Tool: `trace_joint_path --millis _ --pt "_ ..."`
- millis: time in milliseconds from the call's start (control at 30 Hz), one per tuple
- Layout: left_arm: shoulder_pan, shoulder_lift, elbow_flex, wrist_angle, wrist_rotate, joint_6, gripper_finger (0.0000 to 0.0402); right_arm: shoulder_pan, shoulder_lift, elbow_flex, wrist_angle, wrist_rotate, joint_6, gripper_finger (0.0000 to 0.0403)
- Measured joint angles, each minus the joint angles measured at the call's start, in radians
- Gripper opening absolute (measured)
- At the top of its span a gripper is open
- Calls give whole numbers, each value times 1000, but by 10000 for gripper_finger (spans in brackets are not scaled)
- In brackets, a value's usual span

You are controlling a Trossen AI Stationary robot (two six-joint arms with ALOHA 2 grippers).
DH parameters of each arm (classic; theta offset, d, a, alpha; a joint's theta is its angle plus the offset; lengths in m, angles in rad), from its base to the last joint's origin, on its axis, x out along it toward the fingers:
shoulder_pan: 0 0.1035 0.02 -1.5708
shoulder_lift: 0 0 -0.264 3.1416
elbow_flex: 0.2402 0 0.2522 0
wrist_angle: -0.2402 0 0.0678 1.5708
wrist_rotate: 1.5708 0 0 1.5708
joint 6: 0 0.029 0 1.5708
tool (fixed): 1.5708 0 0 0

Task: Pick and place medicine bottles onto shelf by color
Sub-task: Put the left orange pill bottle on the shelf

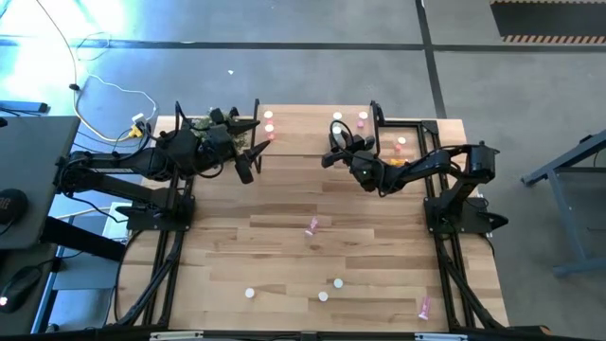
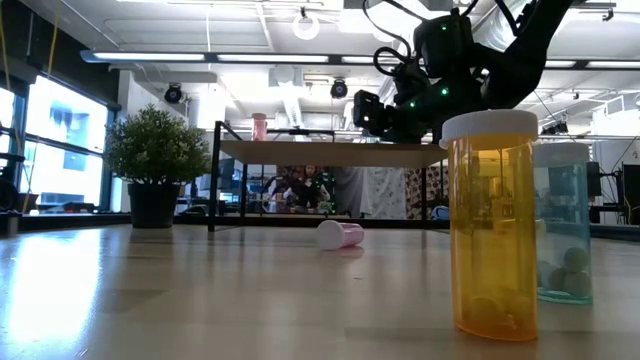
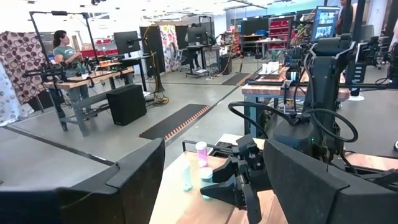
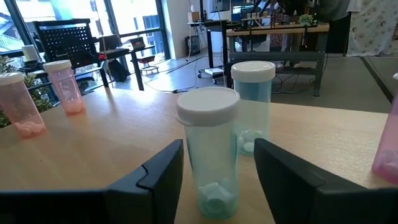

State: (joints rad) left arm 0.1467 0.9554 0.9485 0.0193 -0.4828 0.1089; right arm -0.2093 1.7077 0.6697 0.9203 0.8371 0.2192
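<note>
The shelf [image 1: 303,123] stands at the table's far side. My right gripper [image 4: 217,149] is open over it, a finger on either side of a pale green medicine bottle [image 4: 208,155] that stands upright on its base, with a gap showing at one finger. A second pale green bottle [image 4: 253,106] stands just behind. Pink bottles [image 4: 65,86] stand farther along the shelf, and another pink one [image 4: 388,149] is at the side. My left gripper [image 3: 212,149] hovers open and holds nothing at the shelf's left end [image 1: 248,166], facing the right gripper [image 3: 236,186].
Loose bottles are on the table: an orange one [image 2: 490,220] and a pale green one [image 2: 565,220] upright near the front edge, a pink one [image 2: 340,234] lying mid-table, another pink one [image 1: 423,305] at the near right. More bottles [image 1: 393,161] sit beside the right arm.
</note>
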Motion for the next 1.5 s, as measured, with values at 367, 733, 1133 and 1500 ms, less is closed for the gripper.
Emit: trace_joint_path --millis 367,733,1133,1500 --pt "0 0 0 0 0 0 264 2 -24 -3 -16 5 -6 195" --pt "0 0 0 0 0 0 264 2 -47 -3 -19 16 -6 196" --pt "0 0 0 0 0 -3 264 2 -47 -2 -13 0 11 196" --pt "0 0 0 0 0 -3 264 0 -47 -2 -15 -20 27 214"
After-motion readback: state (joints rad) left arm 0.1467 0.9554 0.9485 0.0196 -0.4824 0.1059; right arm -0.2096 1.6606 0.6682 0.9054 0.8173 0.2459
